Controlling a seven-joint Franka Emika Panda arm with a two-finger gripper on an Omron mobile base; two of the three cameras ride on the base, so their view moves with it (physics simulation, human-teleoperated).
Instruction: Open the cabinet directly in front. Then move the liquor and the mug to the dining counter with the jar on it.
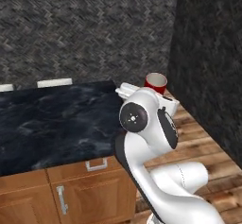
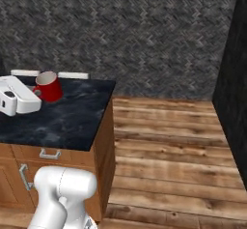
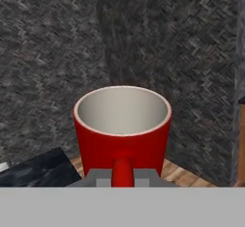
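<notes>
A red mug (image 3: 122,132) with a whitish inside hangs upright in my gripper (image 3: 123,177), which is shut on its side handle. From the right base view the mug (image 2: 48,86) is over the back of the dining counter (image 2: 72,119), a black marbled top on brown wooden fronts, with my gripper (image 2: 35,93) at its left. The left base view puts the mug (image 1: 156,81) just past my arm, by the right end of the dining counter (image 1: 52,119). Whether it touches the top I cannot tell. The cabinet, the liquor and the jar are out of view.
A grey herringbone wall (image 2: 144,35) runs behind the counter. A dark panel (image 1: 212,62) stands at the right. Wooden floor (image 2: 169,146) stretches right of the counter's end. Two white seat tops show behind the counter's back edge. Silver handles (image 1: 96,165) are on the fronts.
</notes>
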